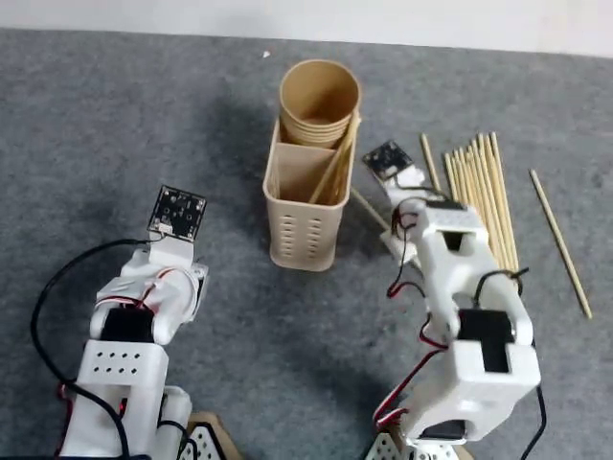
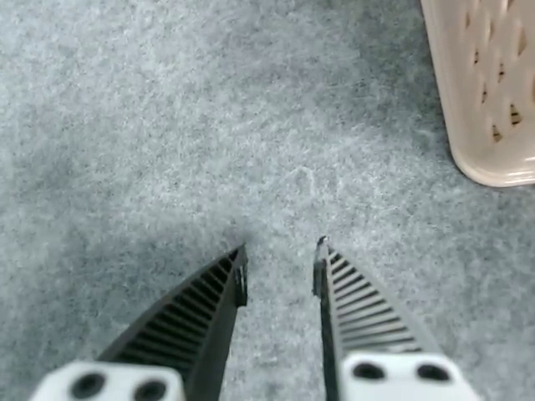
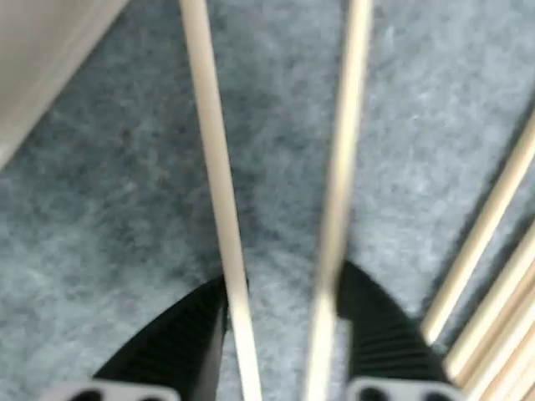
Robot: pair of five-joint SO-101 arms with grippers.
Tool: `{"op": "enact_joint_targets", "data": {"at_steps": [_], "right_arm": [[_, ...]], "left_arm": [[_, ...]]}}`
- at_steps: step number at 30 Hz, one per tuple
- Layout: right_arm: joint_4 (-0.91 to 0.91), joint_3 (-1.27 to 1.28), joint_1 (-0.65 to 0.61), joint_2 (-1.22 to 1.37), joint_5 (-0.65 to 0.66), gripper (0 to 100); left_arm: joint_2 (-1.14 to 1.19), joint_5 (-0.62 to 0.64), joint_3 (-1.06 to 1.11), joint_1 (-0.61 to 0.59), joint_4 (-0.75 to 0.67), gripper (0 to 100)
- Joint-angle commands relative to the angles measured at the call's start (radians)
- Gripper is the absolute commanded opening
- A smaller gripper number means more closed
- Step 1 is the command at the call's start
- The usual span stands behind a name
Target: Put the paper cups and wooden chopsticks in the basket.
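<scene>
1. Wooden chopsticks [image 1: 479, 187]: a loose bundle lying flat on the grey desk [image 1: 115, 115], at 3 o'clock from the basket [image 1: 302, 230]. One stray stick [image 1: 560, 244] lies farther out at 3 o'clock, apart from the bundle. A few leaning sticks [image 1: 335, 168] already stand in the basket's 6 o'clock compartment.
2. Paper cups [image 1: 319, 96]: a nested stack, upright in the basket's 12 o'clock compartment.
3. Handling (judged): the chopsticks are light, stiff, thin and smooth, and likely to roll or pivot. They are best taken across the shaft near mid-length so they hang level. The cups are light and easily crushed.
4. Right arm [image 1: 460, 287]: stands at 5 o'clock from the basket, wrist tipped down between basket and bundle. The right jaws are spread, with a pair of sticks [image 3: 213, 167] running between them. One stick lies against an inner face; neither looks pinched.
5. Left arm [image 1: 144, 307]: stands at 8 o'clock from the basket. The left jaws are spread and empty, over bare desk, with the basket's corner near.
</scene>
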Motion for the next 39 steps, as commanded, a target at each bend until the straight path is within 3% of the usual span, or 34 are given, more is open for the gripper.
{"op": "enact_joint_targets", "data": {"at_steps": [1,5,13,18,22,27,31,39], "right_arm": [[0.051,-0.116,0.031,0.068,0.000,1.7],[0.108,-0.143,0.033,0.001,-0.006,0.5],[0.140,-0.145,0.119,-0.394,-0.227,0.5],[0.134,-0.151,0.133,-0.608,-0.244,0.5],[0.127,-0.154,0.048,-0.742,-0.396,0.5],[-0.094,-0.162,-0.087,-0.883,-0.578,0.5],[-0.249,-0.162,-0.206,-0.951,-0.614,0.5],[-0.354,-0.022,-0.369,-0.984,-0.672,0.5]], "left_arm": [[-0.010,0.008,-0.004,0.013,-0.018,15],[-0.010,0.008,-0.004,0.013,-0.018,15],[-0.010,0.008,-0.004,0.013,-0.018,15],[-0.012,0.008,-0.005,0.013,-0.018,15],[-0.012,0.008,-0.005,0.013,-0.018,15],[-0.013,0.008,-0.004,0.013,-0.018,15],[-0.013,0.008,-0.004,0.013,-0.018,15],[-0.013,0.008,-0.004,0.013,-0.020,15]]}}
